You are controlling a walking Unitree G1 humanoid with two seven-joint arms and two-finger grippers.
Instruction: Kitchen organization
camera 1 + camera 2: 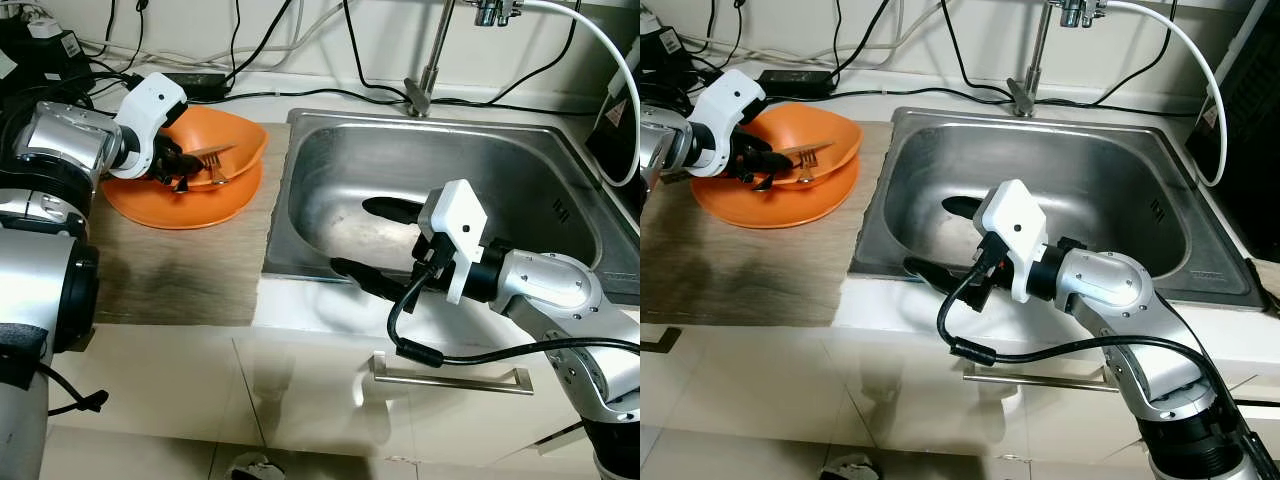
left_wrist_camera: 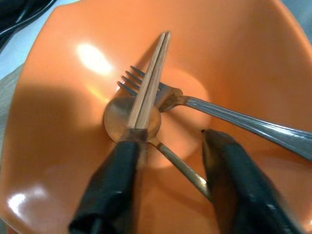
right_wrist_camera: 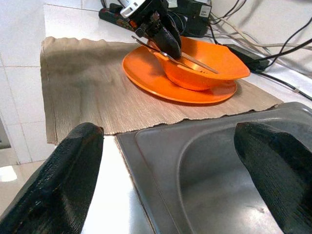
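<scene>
An orange bowl (image 1: pixel 238 140) sits on an orange plate (image 1: pixel 180 212) on the counter, left of the sink. It holds a pair of wooden chopsticks (image 2: pixel 151 78), a metal fork (image 2: pixel 219 111) and a spoon (image 2: pixel 122 122). My left gripper (image 2: pixel 170 139) reaches into the bowl, open. The spoon's handle runs between its fingers (image 2: pixel 117 180), and the chopsticks' end touches one fingertip. My right gripper (image 1: pixel 350 236) hovers open over the front left rim of the steel sink (image 1: pixel 520 170), with nothing in it.
A woven beige mat (image 1: pixel 180 280) lies under the plate. The faucet (image 1: pixel 425 80) rises behind the sink. Black cables and a power strip (image 1: pixel 200 85) run along the back wall. A cabinet handle (image 1: pixel 450 378) is below the counter edge.
</scene>
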